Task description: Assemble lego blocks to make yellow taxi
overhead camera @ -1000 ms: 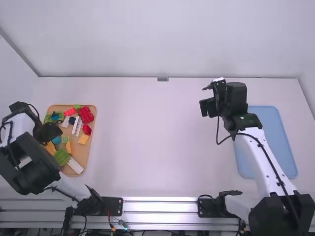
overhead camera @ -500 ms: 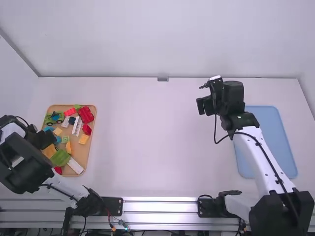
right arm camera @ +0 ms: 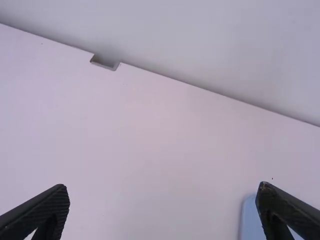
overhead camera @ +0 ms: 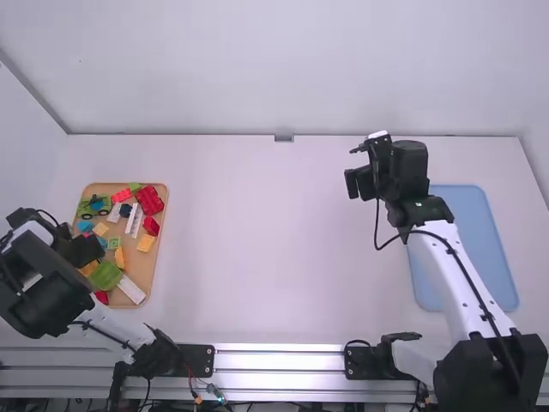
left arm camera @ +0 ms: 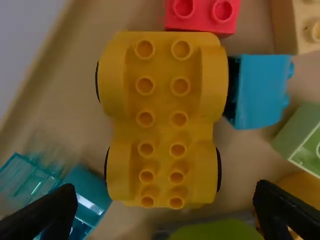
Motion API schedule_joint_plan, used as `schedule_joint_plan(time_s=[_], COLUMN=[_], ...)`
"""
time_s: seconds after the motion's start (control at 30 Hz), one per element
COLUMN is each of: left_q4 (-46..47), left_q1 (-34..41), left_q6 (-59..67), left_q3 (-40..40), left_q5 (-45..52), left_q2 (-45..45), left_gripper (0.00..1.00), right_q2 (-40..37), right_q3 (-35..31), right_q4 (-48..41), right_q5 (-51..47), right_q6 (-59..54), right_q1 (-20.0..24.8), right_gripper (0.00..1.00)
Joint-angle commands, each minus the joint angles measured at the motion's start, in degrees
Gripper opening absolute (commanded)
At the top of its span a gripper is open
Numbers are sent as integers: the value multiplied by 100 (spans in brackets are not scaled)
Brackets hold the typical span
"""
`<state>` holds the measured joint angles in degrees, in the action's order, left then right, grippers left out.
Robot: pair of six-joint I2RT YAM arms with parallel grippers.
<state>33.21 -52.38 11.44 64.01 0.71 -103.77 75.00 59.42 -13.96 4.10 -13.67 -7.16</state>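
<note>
High view: the worktop (overhead camera: 274, 249) stretched across the middle, between a blue mat (overhead camera: 472, 249) at right and a wooden tray (overhead camera: 147, 269), crowded with blocks (overhead camera: 149, 200), at left. The left hand (overhead camera: 83, 249) hung over the wooden tray's left edge, the right hand (overhead camera: 360, 184) upper right; both were spread wide, gripping nothing. The yellow wheeled base (left arm camera: 162, 131) lay among the blocks.

On the table (overhead camera: 283, 249), the tray (overhead camera: 158, 257) lies at the left with a wheeled base (left arm camera: 162, 120) among blocks (overhead camera: 148, 200) in it, while the mat (overhead camera: 467, 249) lies well apart at the right.
</note>
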Motion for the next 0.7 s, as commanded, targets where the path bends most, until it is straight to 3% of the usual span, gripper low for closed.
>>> schedule_joint_plan(time_s=[0.0, 0.67], left_q4=[-76, -496], left_q1=[22, -13], left_q6=[216, 4], left_q3=[-59, -55], left_q5=[133, 35], left_q2=[-31, -723], left_gripper=[92, 89], right_q2=[33, 33], right_q3=[245, 245], right_q4=[-2, 7], right_q5=[13, -13], right_q6=[15, 13], right_q1=[46, -39], right_gripper=[99, 99])
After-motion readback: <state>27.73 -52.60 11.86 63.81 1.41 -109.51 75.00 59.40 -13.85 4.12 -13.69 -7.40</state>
